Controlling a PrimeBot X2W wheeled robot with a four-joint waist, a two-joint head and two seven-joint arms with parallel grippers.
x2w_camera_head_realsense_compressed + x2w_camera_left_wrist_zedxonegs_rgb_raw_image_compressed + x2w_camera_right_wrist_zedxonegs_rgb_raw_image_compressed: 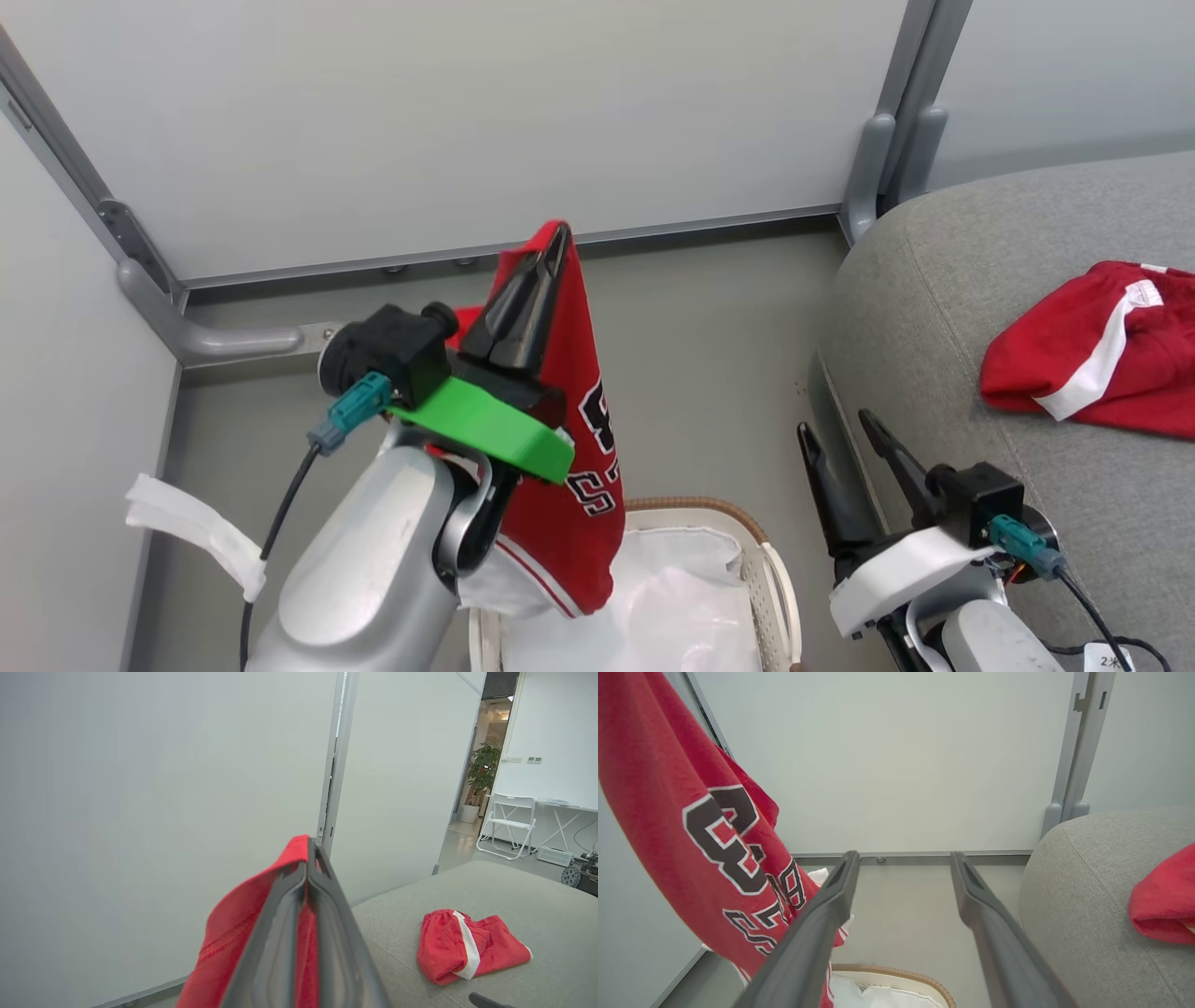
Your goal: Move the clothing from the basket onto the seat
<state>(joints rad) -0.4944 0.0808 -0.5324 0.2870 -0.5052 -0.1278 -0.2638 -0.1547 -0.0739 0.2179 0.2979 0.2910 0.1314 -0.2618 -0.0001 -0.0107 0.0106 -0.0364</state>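
One red jersey (560, 532) hangs clamped in the left gripper (557, 238) above the single basket (695, 504). One pair of shorts (1074, 373) lies at three o'clock on the seat (934, 308). The right gripper (836, 423) is spread apart.

Pale grey matte partition panels (467, 121) run across the top of the head view, joined at the upper right by a grey metal upright post (920, 56). Smooth grey floor (709, 373) lies below them at centre. A limp white fabric strip (191, 532) sits at the lower left. In the upper right of the left wrist view stand a white folding chair (507, 822), a leafy green potted plant (482, 768) and a white table (570, 806).
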